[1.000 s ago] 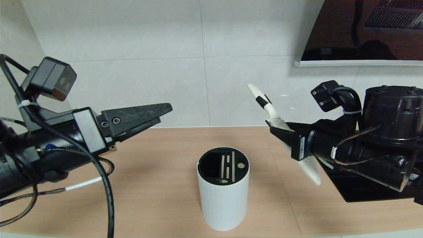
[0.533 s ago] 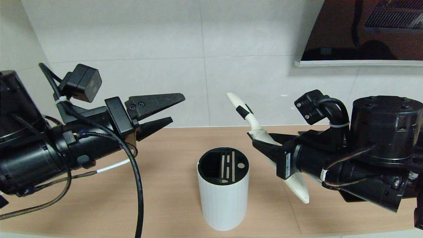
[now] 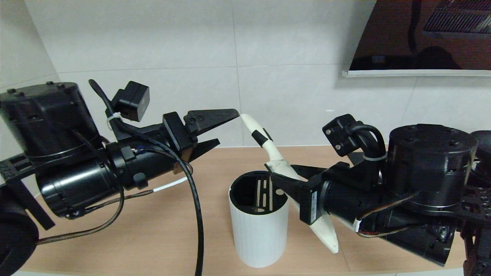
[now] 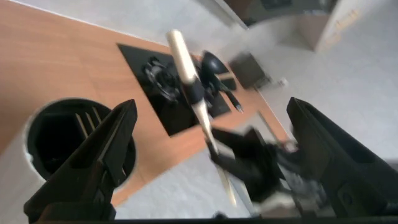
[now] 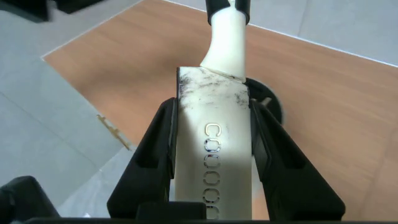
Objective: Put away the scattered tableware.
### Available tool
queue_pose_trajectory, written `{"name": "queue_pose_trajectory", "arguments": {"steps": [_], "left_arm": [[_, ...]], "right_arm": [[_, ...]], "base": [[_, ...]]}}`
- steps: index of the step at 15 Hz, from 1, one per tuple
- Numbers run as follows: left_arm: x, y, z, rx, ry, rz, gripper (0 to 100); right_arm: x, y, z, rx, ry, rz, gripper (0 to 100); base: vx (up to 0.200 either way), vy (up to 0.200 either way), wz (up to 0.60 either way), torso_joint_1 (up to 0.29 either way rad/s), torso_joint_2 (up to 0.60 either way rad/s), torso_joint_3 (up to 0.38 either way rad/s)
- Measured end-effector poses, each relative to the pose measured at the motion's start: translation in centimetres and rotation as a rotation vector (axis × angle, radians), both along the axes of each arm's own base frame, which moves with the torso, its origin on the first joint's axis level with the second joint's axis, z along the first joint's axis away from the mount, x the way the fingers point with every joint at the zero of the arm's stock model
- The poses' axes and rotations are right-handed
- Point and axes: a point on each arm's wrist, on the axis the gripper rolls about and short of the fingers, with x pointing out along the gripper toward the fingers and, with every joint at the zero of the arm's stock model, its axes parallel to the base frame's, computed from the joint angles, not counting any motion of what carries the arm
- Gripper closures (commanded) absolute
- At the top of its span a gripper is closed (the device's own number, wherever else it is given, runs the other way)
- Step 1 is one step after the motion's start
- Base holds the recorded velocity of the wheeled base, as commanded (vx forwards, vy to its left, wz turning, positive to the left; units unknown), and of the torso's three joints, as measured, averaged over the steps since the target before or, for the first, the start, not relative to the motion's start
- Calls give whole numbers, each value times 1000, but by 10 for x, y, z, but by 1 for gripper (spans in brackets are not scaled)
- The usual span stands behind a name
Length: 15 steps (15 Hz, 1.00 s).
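Note:
A white cylindrical holder (image 3: 259, 226) with a black slotted top stands on the wooden counter (image 3: 172, 237). My right gripper (image 3: 285, 184) is shut on a long white utensil (image 3: 268, 147) with a black band. The utensil is tilted, its handle end up and left, its lower tip (image 3: 330, 243) just right of the holder. My left gripper (image 3: 216, 128) hangs open above and left of the holder, its upper fingertip close to the handle end. From the left wrist the utensil (image 4: 193, 99) lies between the spread fingers (image 4: 93, 168), with the holder (image 4: 68, 137) to the left. The right wrist view has the utensil (image 5: 214, 137) clamped between the fingers (image 5: 155, 155).
A black stovetop (image 4: 161, 81) with a dark ladle (image 4: 214, 65) lies on the counter beyond the holder. A dark range hood (image 3: 422, 34) hangs at the upper right, and a white tiled wall (image 3: 191, 57) backs the counter.
Both arms moved in toward the middle. The right gripper carried the utensil left until it sits beside the holder. The left gripper advanced right, and its fingers now stand by the handle end.

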Motion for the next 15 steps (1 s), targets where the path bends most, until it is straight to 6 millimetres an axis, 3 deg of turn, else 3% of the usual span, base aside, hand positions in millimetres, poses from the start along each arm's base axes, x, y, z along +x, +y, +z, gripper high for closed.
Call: {"name": "queue_pose_trajectory", "arguments": {"steps": [6,15], "left_arm": [[6,-25,-17,35,50,-22,0],[19,-36,-33,67,91,22,0]], "right_arm": [[2,19,-11,44,11,13,100],[-7,26,-19,25,27,51,100]], "base": [[0,0,0,0,0,0],[0,0,0,0,0,0]]}}
